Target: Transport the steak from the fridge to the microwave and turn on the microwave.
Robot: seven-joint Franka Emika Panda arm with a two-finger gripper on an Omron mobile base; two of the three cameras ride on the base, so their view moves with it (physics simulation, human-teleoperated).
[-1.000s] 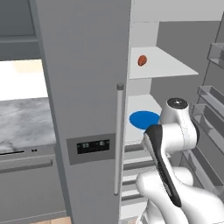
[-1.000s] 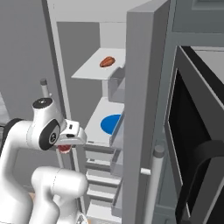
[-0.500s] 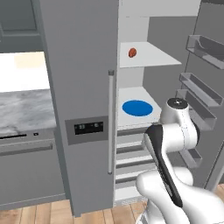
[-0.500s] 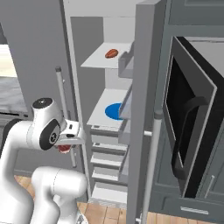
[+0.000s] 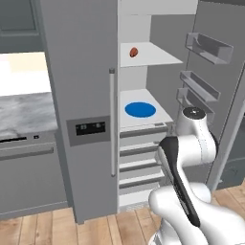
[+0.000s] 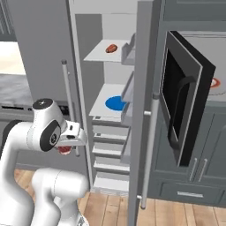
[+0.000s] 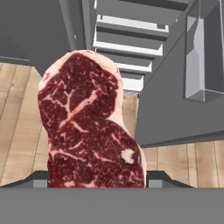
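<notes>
Steak (image 7: 89,127), marbled and flat, gripped at its lower edge between jaws standing fairly wide, hanging before the gripper (image 6: 66,149) outside the fridge (image 5: 79,86). It looks soft, light and probably slippery, so a hold across its thickness near the middle seems safest. Beyond stands the microwave (image 6: 185,95), door open, and the wooden floor (image 7: 17,131) lies below.

A home kitchen: a tall grey fridge (image 5: 86,95) stands open on white inner shelves (image 5: 148,55), beside a grey marble-topped counter (image 5: 24,112) over grey cabinets. A built-in silver-framed microwave (image 6: 183,95) hangs open above panelled grey cupboard doors (image 6: 207,145), and light wooden plank flooring (image 6: 176,214) runs underneath.
</notes>
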